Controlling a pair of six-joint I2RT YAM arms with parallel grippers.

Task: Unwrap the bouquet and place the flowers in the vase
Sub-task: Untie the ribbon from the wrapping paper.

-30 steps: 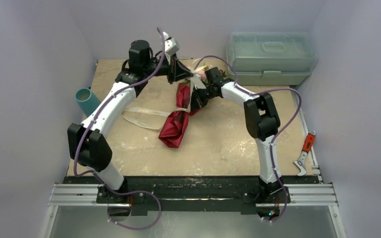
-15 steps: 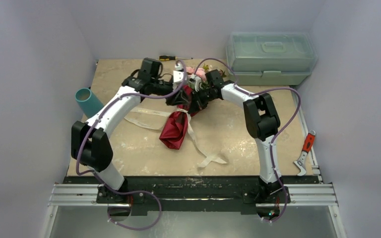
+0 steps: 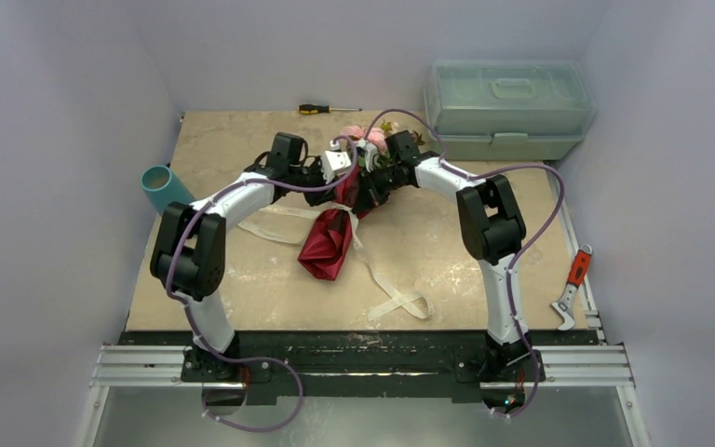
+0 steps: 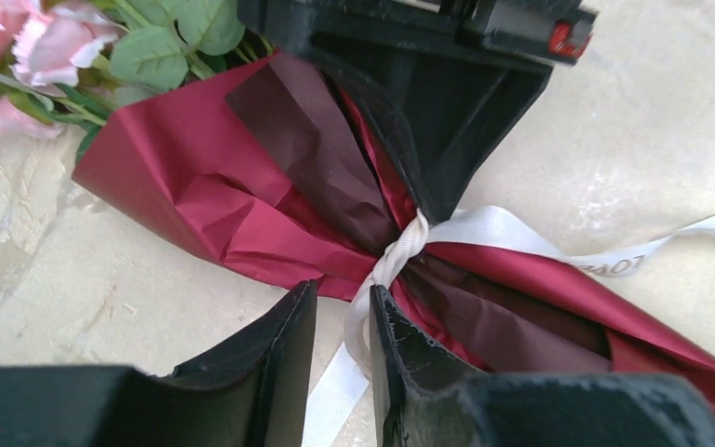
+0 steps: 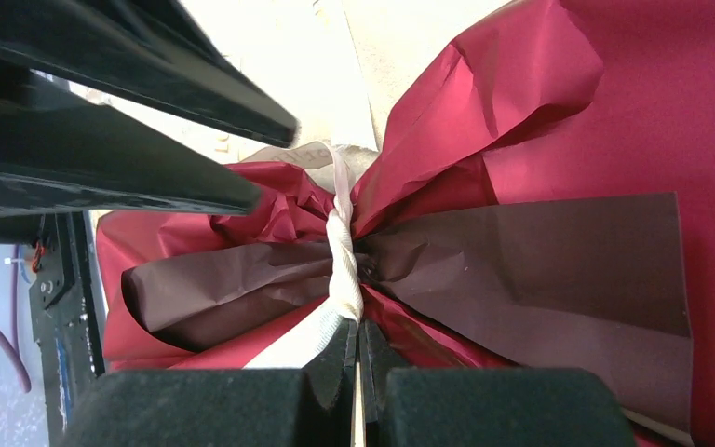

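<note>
While right gripper (image 5: 355,328) clamps ribbon (image 5: 344,270) and left gripper (image 4: 343,296) straddles it, jaws narrow, tugging may drag bouquet (image 3: 328,244) toward 6 o'clock.

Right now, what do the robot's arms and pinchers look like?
The left arm and the right arm are both white tubes with chunky black joints. A thin purple cable loops along each one. The left gripper and the right gripper are matte black, and each has two flat, wedge-shaped fingers.
</note>
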